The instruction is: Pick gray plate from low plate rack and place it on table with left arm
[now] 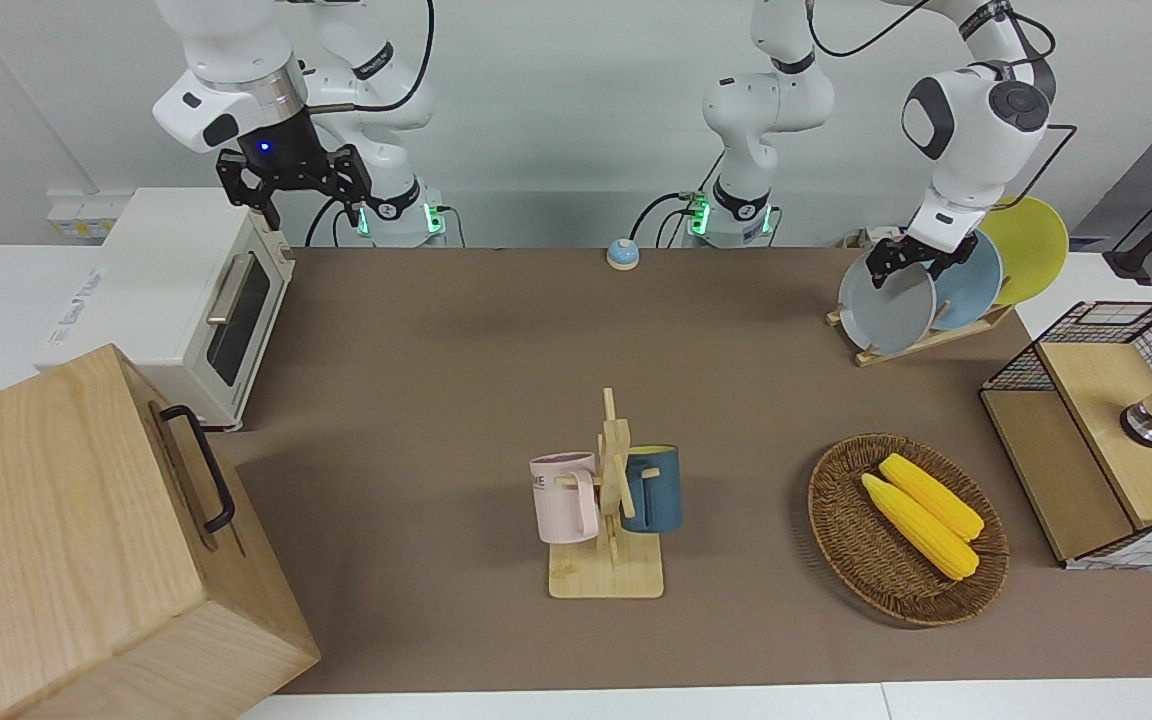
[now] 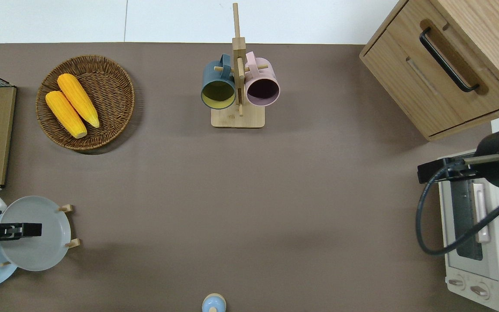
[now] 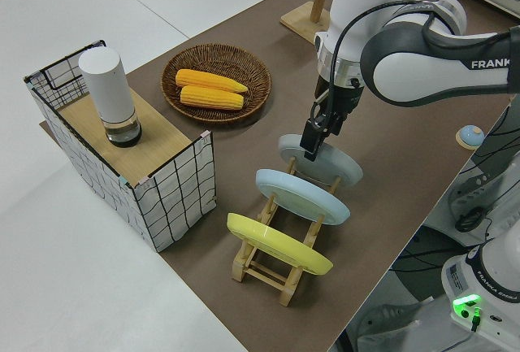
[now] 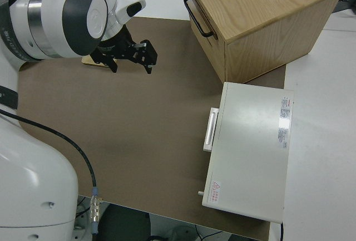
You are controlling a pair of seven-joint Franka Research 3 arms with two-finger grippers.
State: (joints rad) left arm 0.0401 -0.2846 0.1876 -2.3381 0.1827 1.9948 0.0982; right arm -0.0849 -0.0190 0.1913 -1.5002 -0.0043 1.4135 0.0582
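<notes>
A: The left gripper (image 1: 904, 258) is open at the gray plate's (image 1: 886, 308) top rim; the plate stands in the low plate rack (image 1: 921, 340), near the left arm's end.

B: It has no hold yet. The plate could slip, or knock the blue plate (image 1: 971, 287).

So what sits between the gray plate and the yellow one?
The light blue plate stands between the gray plate and the yellow plate, clearest in the left side view.
</notes>
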